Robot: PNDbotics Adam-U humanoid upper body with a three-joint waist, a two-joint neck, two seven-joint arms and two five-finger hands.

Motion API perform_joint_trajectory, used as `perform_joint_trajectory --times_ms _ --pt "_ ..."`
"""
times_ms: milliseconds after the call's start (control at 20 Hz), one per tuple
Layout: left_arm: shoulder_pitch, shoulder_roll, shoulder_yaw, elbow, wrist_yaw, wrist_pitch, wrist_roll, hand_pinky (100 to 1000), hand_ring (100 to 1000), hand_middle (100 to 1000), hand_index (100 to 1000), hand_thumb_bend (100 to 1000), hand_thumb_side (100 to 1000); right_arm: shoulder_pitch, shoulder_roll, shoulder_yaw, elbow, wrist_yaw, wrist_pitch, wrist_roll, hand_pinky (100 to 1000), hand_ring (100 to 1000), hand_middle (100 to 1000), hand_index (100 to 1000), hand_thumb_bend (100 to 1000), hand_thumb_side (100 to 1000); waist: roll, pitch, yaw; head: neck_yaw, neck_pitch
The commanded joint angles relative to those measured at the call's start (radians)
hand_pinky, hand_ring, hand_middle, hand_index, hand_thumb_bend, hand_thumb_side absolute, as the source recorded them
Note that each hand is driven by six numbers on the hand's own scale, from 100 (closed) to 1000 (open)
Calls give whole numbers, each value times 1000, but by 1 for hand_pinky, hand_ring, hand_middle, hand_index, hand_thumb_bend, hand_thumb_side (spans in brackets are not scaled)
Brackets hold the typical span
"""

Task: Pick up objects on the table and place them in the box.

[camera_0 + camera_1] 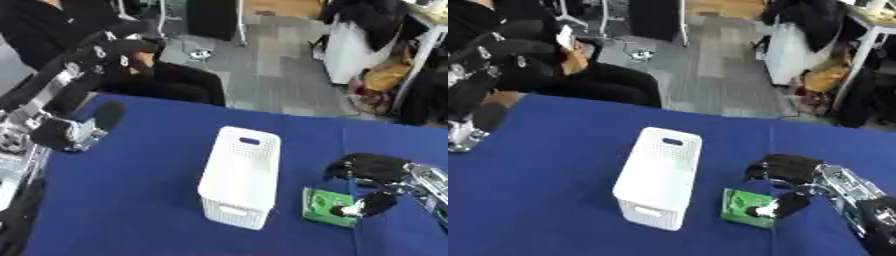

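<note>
Box (241, 177) stands upright on table (131, 200) w/ green pack (328, 206) beside, right hand (372, 172) fingers curled onto pack to lift it; left hand (74, 131) idle, fingers unclear.

right hand (372, 185) fingers pinching green packet (326, 206) | white box (241, 176) beside

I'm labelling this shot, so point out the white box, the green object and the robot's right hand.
white box (241, 177): left eye view, long side wall.
green object (321, 205): left eye view, flat top face.
right hand (785, 168): right eye view, back of hand.
</note>
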Motion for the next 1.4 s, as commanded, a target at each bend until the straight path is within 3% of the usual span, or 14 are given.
perform_joint_trajectory --times_ms 50,600,950,1400 --pt "-16 12 3 -9 1 -1 -4 695 898 974 929 100 682 -12 -11 -11 8 12 -7 -1 894 850 850 906 447 1000 3 -7 2 -5 -20" --pt "-17 11 3 -10 3 -1 -7 696 898 974 929 100 681 -7 0 -15 43 33 -19 -2 907 863 864 927 407 1000 3 -6 2 5 -25" --pt "-15 13 3 -9 3 -1 -6 696 897 975 929 100 681 -12 1 -29 47 -4 -26 48 947 904 898 956 389 1000 3 -9 1 11 -19" --pt "-17 9 4 -8 0 -2 -4 697 897 975 929 100 680 -12 60 -76 95 105 -1 -1 960 914 907 949 388 1000 6 -9 4 8 -20"
